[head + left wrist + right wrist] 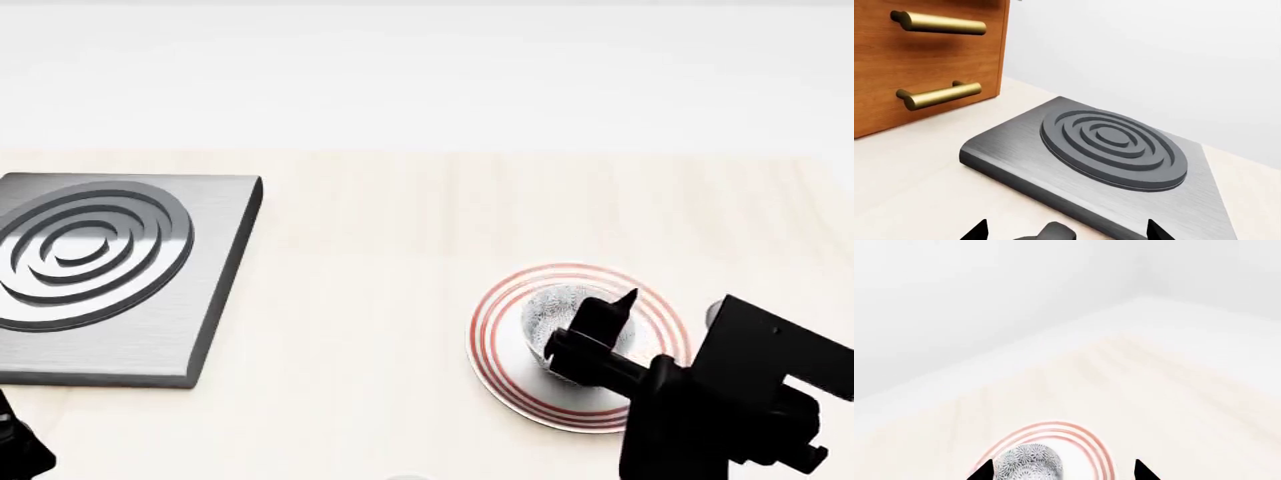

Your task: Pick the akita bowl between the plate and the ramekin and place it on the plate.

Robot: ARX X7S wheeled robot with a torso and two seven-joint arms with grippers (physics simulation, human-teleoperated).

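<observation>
Item: speckled bowl (563, 318), sitting on the red-ringed plate (501, 310) on the counter (360, 300); my right hand (594, 335) just above it, fingers apart, empty; risk I judge: lifting away carelessly, a fingertip clips the rim and tips or drags it off.

A grey metal hob plate (1114, 165) with raised concentric rings sat centre frame on a pale countertop (914, 185). A wooden cabinet (927, 55) with two brass handles (939, 94) filled the upper left. Two dark fingertips (977, 232) showed at the bottom edge.
</observation>
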